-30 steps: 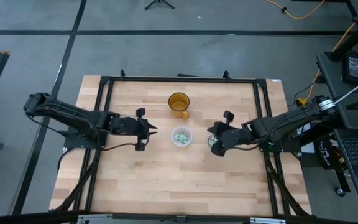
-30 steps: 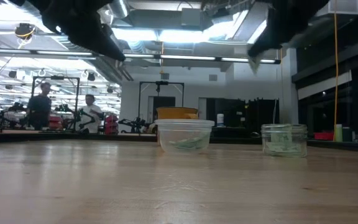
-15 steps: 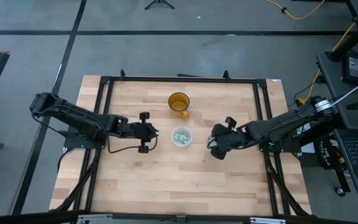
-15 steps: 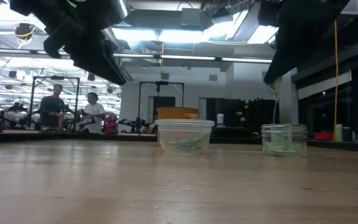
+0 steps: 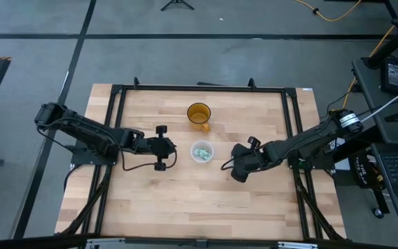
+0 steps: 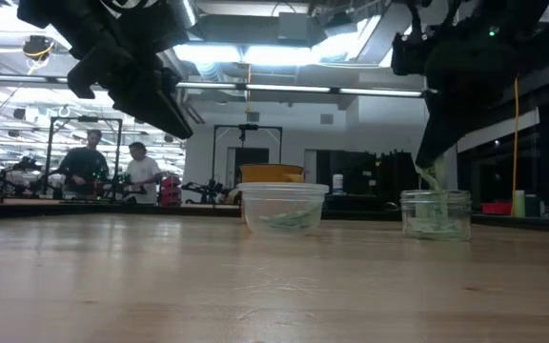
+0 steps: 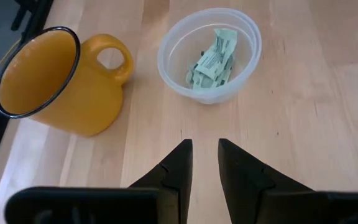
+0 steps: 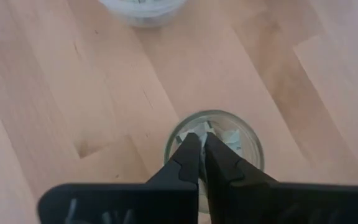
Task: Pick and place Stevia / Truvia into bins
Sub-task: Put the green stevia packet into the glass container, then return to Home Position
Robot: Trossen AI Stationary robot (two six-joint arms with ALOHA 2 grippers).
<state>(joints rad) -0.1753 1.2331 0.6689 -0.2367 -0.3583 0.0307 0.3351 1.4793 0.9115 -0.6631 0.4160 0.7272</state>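
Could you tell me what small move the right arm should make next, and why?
Probably open the right end effector: shut, it hangs directly over the small cup, with a pale packet dangling from its tip above the rim, so releasing should drop it in. The left end effector waits short of the clear cup.

Pale green sweetener packets [image 7: 213,57] heaped in the clear plastic cup [image 7: 248,59], more stuffed in the small glass cup [image 8: 251,147] nearby.

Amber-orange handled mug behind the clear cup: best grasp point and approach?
Judging by its pose, take the amber-orange mug by its loop handle, coming from above. It stands upright, and the handle juts toward the clear plastic cup with a gap between them, so fingers could straddle the loop.
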